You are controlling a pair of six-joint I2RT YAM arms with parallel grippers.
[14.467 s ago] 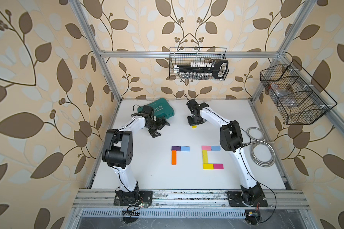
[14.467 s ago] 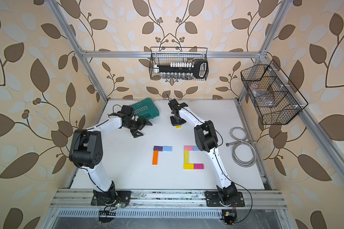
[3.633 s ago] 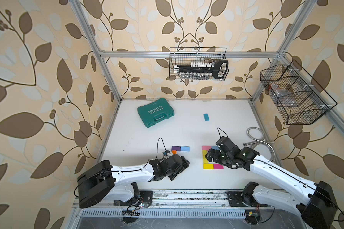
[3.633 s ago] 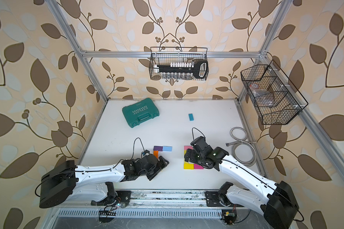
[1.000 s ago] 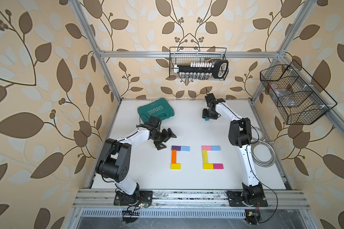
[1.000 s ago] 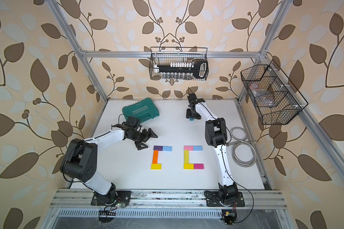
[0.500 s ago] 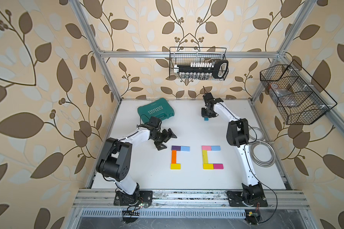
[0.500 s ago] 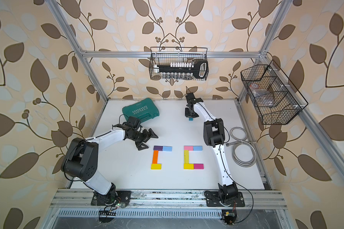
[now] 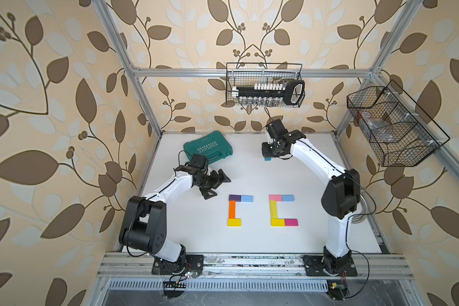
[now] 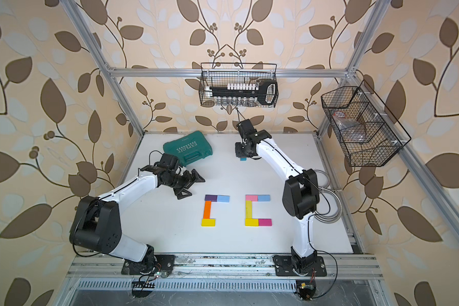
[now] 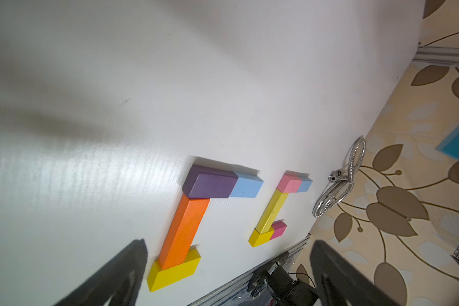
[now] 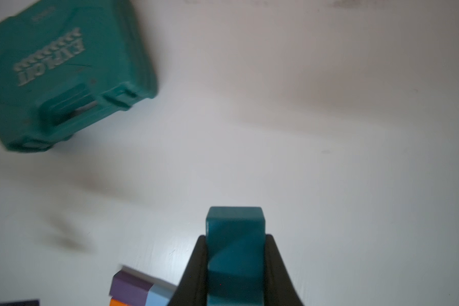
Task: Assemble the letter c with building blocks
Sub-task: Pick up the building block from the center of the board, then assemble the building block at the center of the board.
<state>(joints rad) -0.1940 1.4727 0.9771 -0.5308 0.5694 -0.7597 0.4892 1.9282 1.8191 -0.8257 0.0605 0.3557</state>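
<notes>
Right wrist view: right fingers (image 12: pixel 196 267) clamped on teal block (image 12: pixel 235 238); left wrist view: left fingers (image 11: pixel 122 273) spread wide, empty.

My left arm (image 9: pixel 170 188) is folded at the elbow and reaches forward and inward. Its left gripper (image 9: pixel 218 186) is rolled onto its side, jaws spread wide with nothing between them. My right arm (image 9: pixel 313 159) stretches far toward the back, wrist bent downward, and the right gripper (image 12: pixel 235 238) is clamped on a teal block (image 12: pixel 235 225).
</notes>
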